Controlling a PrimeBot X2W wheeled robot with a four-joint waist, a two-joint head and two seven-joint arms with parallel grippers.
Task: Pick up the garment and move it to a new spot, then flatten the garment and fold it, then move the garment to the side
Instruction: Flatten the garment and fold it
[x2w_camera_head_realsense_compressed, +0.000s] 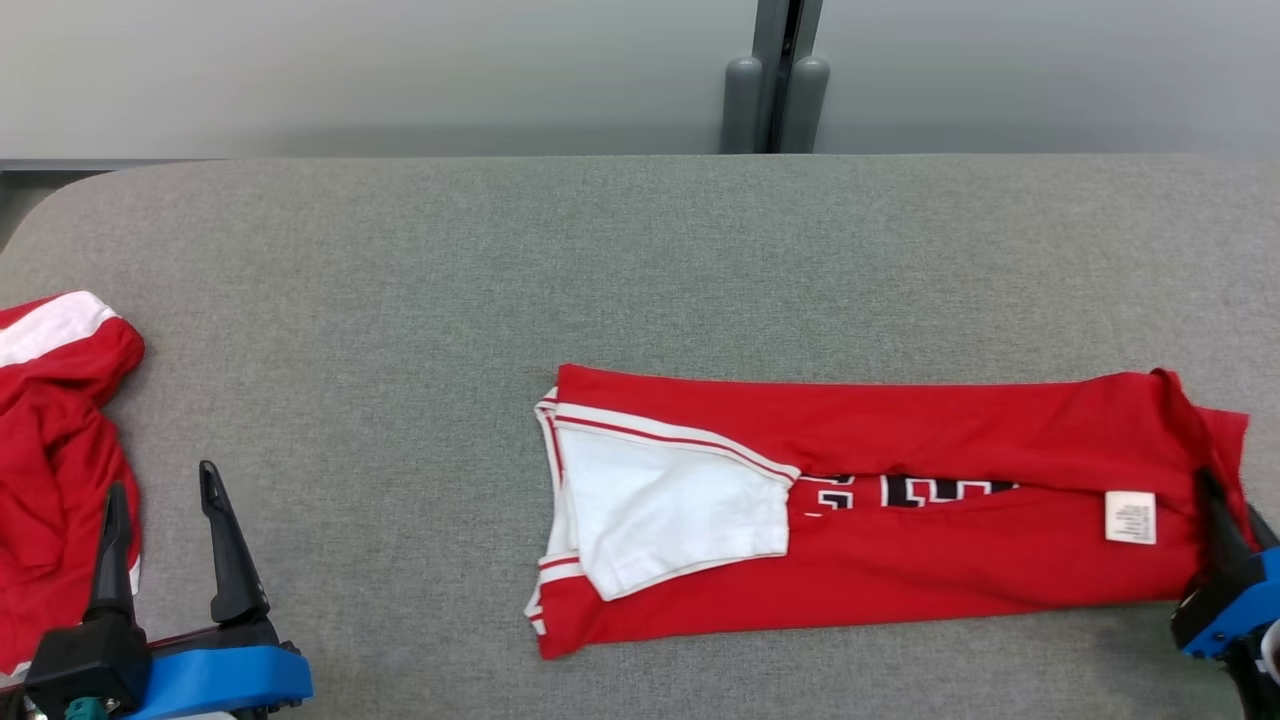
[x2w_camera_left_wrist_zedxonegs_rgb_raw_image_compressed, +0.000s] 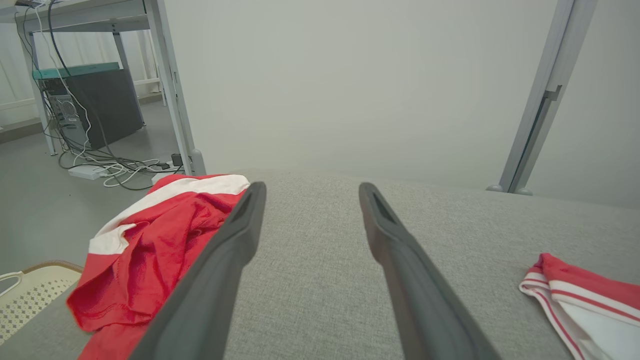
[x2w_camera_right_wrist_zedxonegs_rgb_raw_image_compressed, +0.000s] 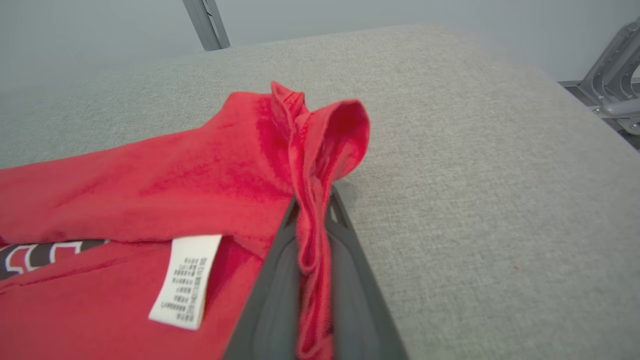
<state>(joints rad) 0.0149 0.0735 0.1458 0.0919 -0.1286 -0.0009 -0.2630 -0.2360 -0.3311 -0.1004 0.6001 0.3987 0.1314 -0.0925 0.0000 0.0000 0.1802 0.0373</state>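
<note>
My right gripper (x2w_camera_right_wrist_zedxonegs_rgb_raw_image_compressed: 314, 205) is pinching the bunched hem of the red jersey (x2w_camera_head_realsense_compressed: 900, 580), probably to fold it toward the collar; my left gripper (x2w_camera_head_realsense_compressed: 160, 480) is idling, jaws wide apart.

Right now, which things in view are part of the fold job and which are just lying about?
In the job:
- folded red garment, its right end pinched by the shut right gripper
- left gripper, open and holding nothing
- grey table under the garment

Lying about:
- crumpled red garment at the table's left end
- cream basket below that end
- cables on the floor
</note>
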